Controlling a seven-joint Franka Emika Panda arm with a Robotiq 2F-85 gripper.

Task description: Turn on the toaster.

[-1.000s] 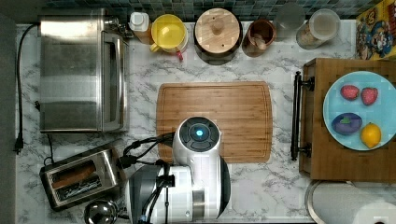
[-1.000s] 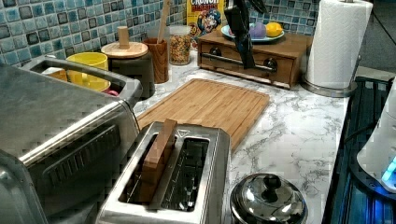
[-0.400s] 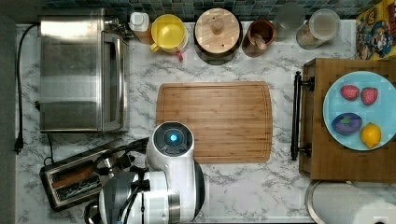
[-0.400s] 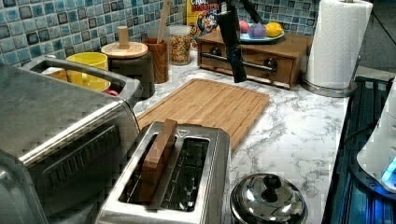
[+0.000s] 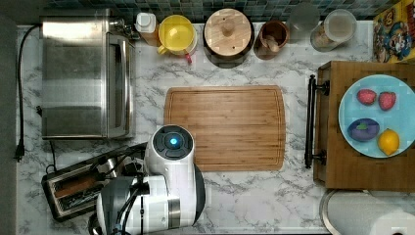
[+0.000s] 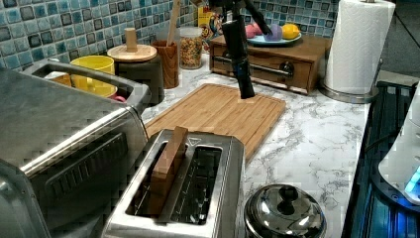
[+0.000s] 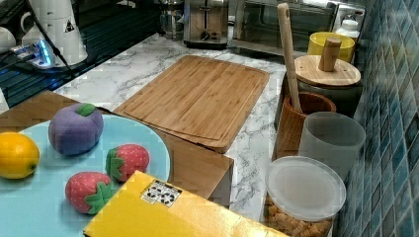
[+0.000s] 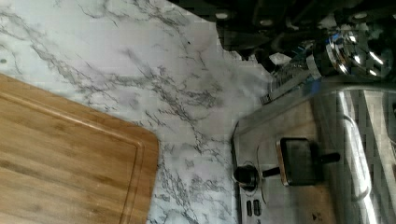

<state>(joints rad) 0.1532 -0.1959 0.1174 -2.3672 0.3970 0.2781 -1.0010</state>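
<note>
Toaster (image 5: 73, 187) at lower left of the top view on the marble surface (image 5: 254, 196), brown slice in one slot, arm beside it, pincer (image 6: 243, 84) over cutting board (image 6: 223, 111), its state cannot be told

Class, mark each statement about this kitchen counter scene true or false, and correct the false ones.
1. The small stainless-steel pop-up toaster holds a slice in one slot. True.
2. The bamboo cutting board carries fruit. False: it is bare; the toy fruit lies on the light blue plate.
3. The gripper hangs over the cutting board in the left view. True.
4. The yellow mug stands on the wooden drawer box. False: it stands by the tiled wall, beside the large steel toaster oven.
</note>
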